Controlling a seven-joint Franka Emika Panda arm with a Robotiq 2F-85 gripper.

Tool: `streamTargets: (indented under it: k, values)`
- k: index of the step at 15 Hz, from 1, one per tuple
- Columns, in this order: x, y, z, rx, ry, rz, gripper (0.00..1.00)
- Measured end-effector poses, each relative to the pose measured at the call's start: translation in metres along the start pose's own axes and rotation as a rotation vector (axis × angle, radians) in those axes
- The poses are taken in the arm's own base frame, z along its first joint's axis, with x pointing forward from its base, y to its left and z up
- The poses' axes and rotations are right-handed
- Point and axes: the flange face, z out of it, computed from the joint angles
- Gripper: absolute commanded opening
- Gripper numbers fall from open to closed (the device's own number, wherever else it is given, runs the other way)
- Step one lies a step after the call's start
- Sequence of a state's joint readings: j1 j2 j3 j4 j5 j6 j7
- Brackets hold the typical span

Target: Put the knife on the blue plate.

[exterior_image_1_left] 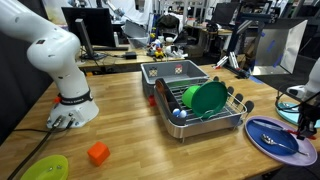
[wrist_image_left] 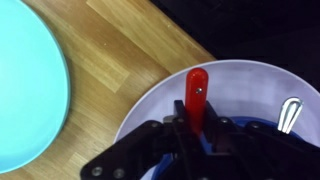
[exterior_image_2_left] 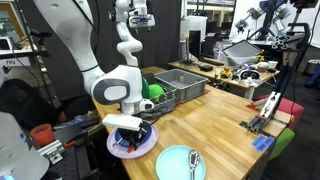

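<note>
In the wrist view my gripper [wrist_image_left: 192, 128] is shut on the orange-red handle of the knife [wrist_image_left: 197, 88], with a finger on each side. The blade is hidden under the gripper. The knife is over the violet-blue plate [wrist_image_left: 250, 90], and I cannot tell whether it touches the plate. The pale turquoise blue plate [wrist_image_left: 25, 80] lies just beside it on the wood. In an exterior view the gripper [exterior_image_2_left: 128, 135] is low over the violet plate [exterior_image_2_left: 140, 148], with the blue plate [exterior_image_2_left: 178, 162] next to it. The gripper also shows at the frame edge in an exterior view [exterior_image_1_left: 305, 120].
A silver utensil [wrist_image_left: 291, 112] lies on the violet plate, and another [exterior_image_2_left: 195, 162] on the blue plate. A dish rack [exterior_image_1_left: 235, 112] holds a green plate [exterior_image_1_left: 205, 98], with a grey bin [exterior_image_1_left: 175, 70] behind it. An orange block [exterior_image_1_left: 97, 153] and a yellow-green plate [exterior_image_1_left: 45, 168] sit near the table's front.
</note>
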State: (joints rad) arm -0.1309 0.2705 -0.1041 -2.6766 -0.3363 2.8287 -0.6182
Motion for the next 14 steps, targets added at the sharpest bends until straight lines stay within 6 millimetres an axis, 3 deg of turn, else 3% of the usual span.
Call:
streamTargets:
  k: [6,10,14]
  values:
    - [-0.014,0.014,-0.044,-0.043,0.087,0.118,0.05]
    - [-0.05,0.035,-0.065,-0.046,0.148,0.319,0.05]
    - [-0.098,0.047,-0.058,0.018,0.185,0.577,0.05]
